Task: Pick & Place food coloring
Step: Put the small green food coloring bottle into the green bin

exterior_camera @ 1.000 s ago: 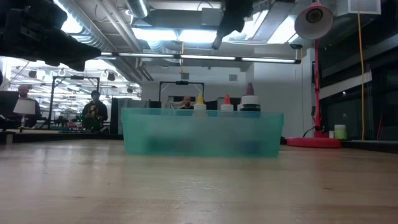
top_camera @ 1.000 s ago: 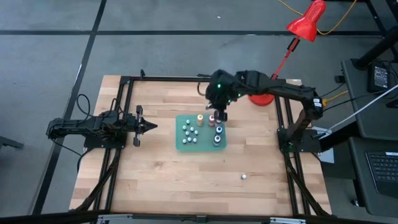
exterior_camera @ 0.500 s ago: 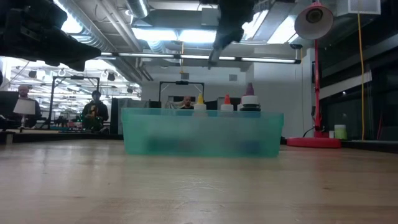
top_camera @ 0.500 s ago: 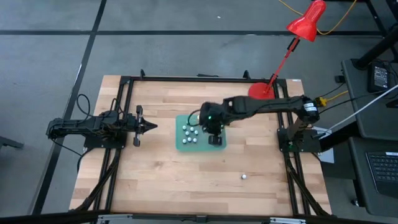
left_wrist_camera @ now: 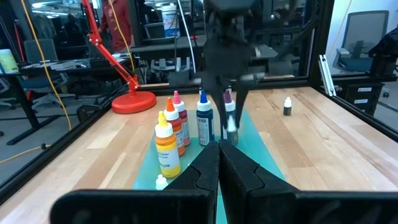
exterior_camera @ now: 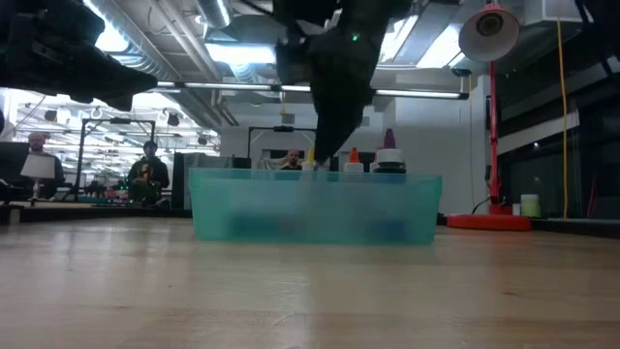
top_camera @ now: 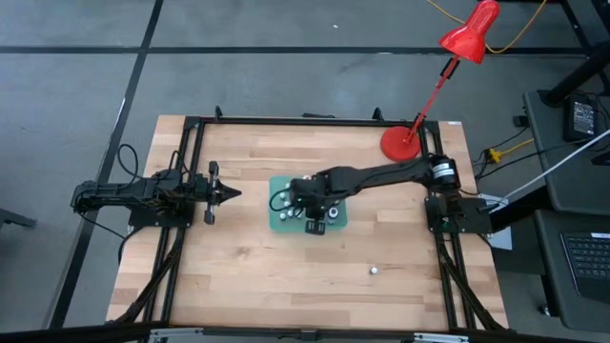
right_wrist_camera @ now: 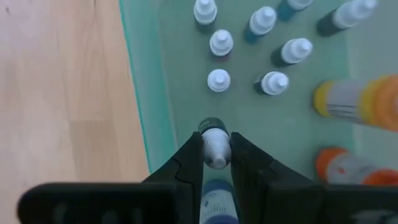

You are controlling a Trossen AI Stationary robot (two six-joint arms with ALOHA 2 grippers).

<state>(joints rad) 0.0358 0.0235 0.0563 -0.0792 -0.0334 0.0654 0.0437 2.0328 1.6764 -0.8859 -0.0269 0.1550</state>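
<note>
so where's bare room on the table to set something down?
Bare wood runs along the front edge, apart from one lone bottle right of centre, and along the back edge left of the red lamp base. Crowded: the green tray of food coloring bottles mid-table, where the right gripper holds a bottle over it. Left gripper waits at left.

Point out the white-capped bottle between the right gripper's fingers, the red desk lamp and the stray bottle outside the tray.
White-capped bottle (right_wrist_camera: 216, 148), right wrist view, cap.
Red desk lamp (top_camera: 400, 142), high view, round base.
Stray bottle (top_camera: 375, 270), high view, cap.
</note>
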